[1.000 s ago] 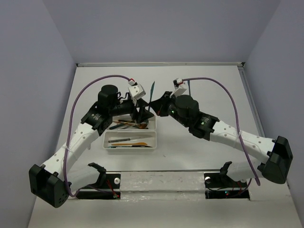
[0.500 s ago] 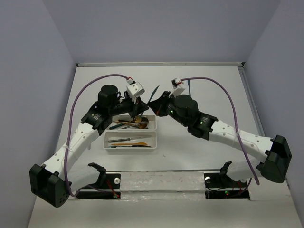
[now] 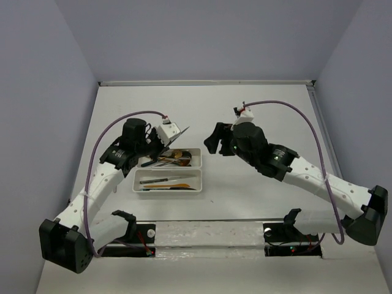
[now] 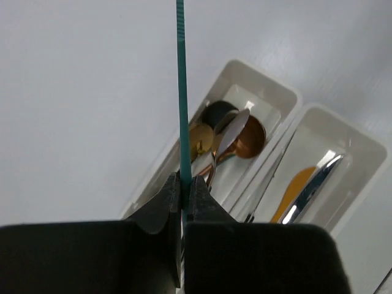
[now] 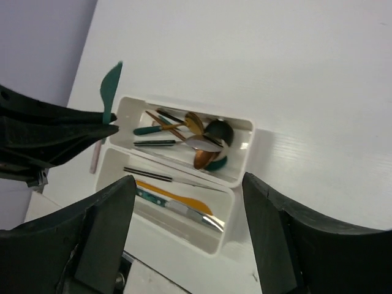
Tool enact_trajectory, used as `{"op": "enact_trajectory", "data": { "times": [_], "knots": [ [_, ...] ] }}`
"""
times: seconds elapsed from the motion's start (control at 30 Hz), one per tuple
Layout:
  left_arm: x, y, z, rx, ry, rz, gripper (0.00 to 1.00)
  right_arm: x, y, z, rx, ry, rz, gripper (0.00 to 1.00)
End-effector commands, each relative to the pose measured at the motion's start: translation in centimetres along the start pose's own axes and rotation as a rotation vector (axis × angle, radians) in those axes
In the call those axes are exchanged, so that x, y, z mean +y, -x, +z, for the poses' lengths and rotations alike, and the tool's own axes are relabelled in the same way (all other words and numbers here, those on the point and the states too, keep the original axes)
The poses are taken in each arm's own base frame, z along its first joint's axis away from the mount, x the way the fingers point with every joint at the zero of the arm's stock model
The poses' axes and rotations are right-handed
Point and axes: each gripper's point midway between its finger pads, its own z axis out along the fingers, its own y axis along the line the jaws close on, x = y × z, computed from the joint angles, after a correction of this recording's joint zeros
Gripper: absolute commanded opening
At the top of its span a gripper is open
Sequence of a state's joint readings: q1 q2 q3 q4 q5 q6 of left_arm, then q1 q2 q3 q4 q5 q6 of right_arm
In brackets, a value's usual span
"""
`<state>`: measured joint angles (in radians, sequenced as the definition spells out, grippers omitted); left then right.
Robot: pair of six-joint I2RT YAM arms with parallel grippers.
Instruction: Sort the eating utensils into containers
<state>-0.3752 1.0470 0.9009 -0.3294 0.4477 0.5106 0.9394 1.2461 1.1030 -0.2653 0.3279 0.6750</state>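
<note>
White table (image 3: 269, 116); plain lavender walls (image 3: 208, 37) enclose three sides.

No legible text, labels or numbers anywhere.

2 white trays (image 3: 197, 174), 2 robot arms (image 3: 103, 177).

Left gripper (image 3: 166, 139) pinches slim utensil (image 3: 182, 130) over far tray (image 3: 199, 158); right gripper (image 3: 214, 139) open, near tray.
</note>
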Motion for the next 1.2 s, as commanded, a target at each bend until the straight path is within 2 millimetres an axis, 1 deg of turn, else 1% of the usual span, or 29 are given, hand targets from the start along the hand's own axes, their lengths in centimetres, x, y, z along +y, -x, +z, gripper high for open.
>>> {"op": "enact_trajectory", "data": {
  "times": [0.0,0.03,0.07,0.17,0.27,0.3,0.4,0.43,0.5,0.53,0.57,0.63,0.67,0.7,0.73,0.77,0.8,0.83,0.87,0.9,0.93,0.97,1.0,1.03,1.07,1.1,1.13,1.17],
  "knots": [
    [-1.6,-6.4,-1.1,0.194,-0.068,0.190,0.00,-5.7,2.1,-4.3,-0.005,-0.178,-0.018,0.76],
    [-1.8,-7.7,-1.1,0.238,-0.083,0.220,0.00,-7.2,2.6,-4.5,-0.003,-0.216,-0.001,0.76],
    [-2.2,-9.1,-1.0,0.278,-0.097,0.222,0.00,-8.3,2.1,-4.9,0.027,-0.248,-0.001,0.76],
    [-2.5,-11.7,-0.4,0.358,-0.114,0.265,0.00,-10.4,1.9,-4.9,0.057,-0.305,0.018,0.76],
    [-3.4,-12.9,-0.3,0.388,-0.157,0.322,0.00,-12.2,1.6,-4.4,0.068,-0.371,0.022,0.76],
    [-3.6,-13.0,-0.3,0.387,-0.165,0.341,0.00,-12.5,1.1,-4.0,0.083,-0.386,0.017,0.76],
    [-4.2,-13.6,-0.4,0.394,-0.191,0.395,0.00,-13.6,0.7,-3.2,0.104,-0.424,0.018,0.76],
    [-4.3,-13.8,-0.4,0.395,-0.197,0.427,0.00,-14.6,0.4,-2.4,0.129,-0.453,0.026,0.76],
    [-4.7,-14.1,-0.4,0.398,-0.216,0.457,0.00,-16.1,0.3,-1.5,0.157,-0.487,0.030,0.76],
    [-4.7,-14.4,-0.3,0.407,-0.220,0.467,0.00,-17.1,0.9,-1.0,0.160,-0.507,0.049,0.76],
    [-4.7,-14.4,-0.2,0.412,-0.222,0.475,0.00,-18.3,0.5,0.0,0.193,-0.539,0.033,0.76],
    [-4.9,-14.9,0.0,0.428,-0.232,0.478,0.00,-19.7,1.0,1.2,0.208,-0.572,0.024,0.75],
    [-4.8,-15.1,0.1,0.439,-0.229,0.485,0.00,-21.0,1.8,2.3,0.218,-0.600,0.016,0.75],
    [-4.8,-15.3,0.2,0.447,-0.232,0.489,0.09,-21.7,2.3,3.0,0.218,-0.613,0.014,0.75],
    [-4.6,-15.5,0.2,0.457,-0.224,0.493,0.14,-22.5,4.5,3.6,0.181,-0.628,0.027,0.74],
    [-4.6,-15.4,0.3,0.458,-0.221,0.492,0.21,-23.3,5.4,4.3,0.175,-0.636,0.007,0.74],
    [-4.5,-15.3,0.4,0.460,-0.222,0.490,0.26,-23.8,6.0,5.0,0.170,-0.644,0.001,0.73],
    [-4.5,-15.3,0.4,0.463,-0.219,0.487,0.34,-25.2,5.6,6.4,0.200,-0.671,-0.006,0.72],
    [-4.5,-15.2,0.4,0.461,-0.216,0.487,0.38,-25.9,6.1,7.2,0.208,-0.673,-0.024,0.72],
    [-4.4,-15.0,0.3,0.457,-0.214,0.489,0.41,-26.2,8.3,8.0,0.174,-0.669,-0.022,0.70],
    [-4.4,-14.7,0.2,0.446,-0.208,0.495,0.45,-27.7,7.5,9.7,0.212,-0.688,-0.027,0.69],
    [-4.4,-14.6,0.2,0.442,-0.209,0.500,0.46,-28.3,7.6,10.6,0.228,-0.680,-0.041,0.69],
    [-4.3,-14.4,0.1,0.439,-0.206,0.503,0.49,-28.7,9.6,11.6,0.196,-0.670,-0.038,0.68],
    [-4.3,-14.1,-0.1,0.431,-0.199,0.507,0.51,-30.2,8.4,13.2,0.237,-0.683,-0.038,0.68],
    [-4.2,-14.0,-0.2,0.431,-0.197,0.508,0.53,-31.0,8.5,14.0,0.247,-0.690,-0.037,0.67],
    [-4.1,-13.5,-0.3,0.421,-0.191,0.512,0.54,-31.5,8.0,14.6,0.278,-0.698,-0.050,0.66],
    [-4.2,-13.3,-0.5,0.416,-0.187,0.506,0.55,-32.9,7.6,15.8,0.307,-0.723,-0.053,0.66],
    [-4.1,-12.9,-0.6,0.409,-0.181,0.509,0.56,-33.4,7.3,16.4,0.326,-0.731,-0.071,0.66]
  ]
}}
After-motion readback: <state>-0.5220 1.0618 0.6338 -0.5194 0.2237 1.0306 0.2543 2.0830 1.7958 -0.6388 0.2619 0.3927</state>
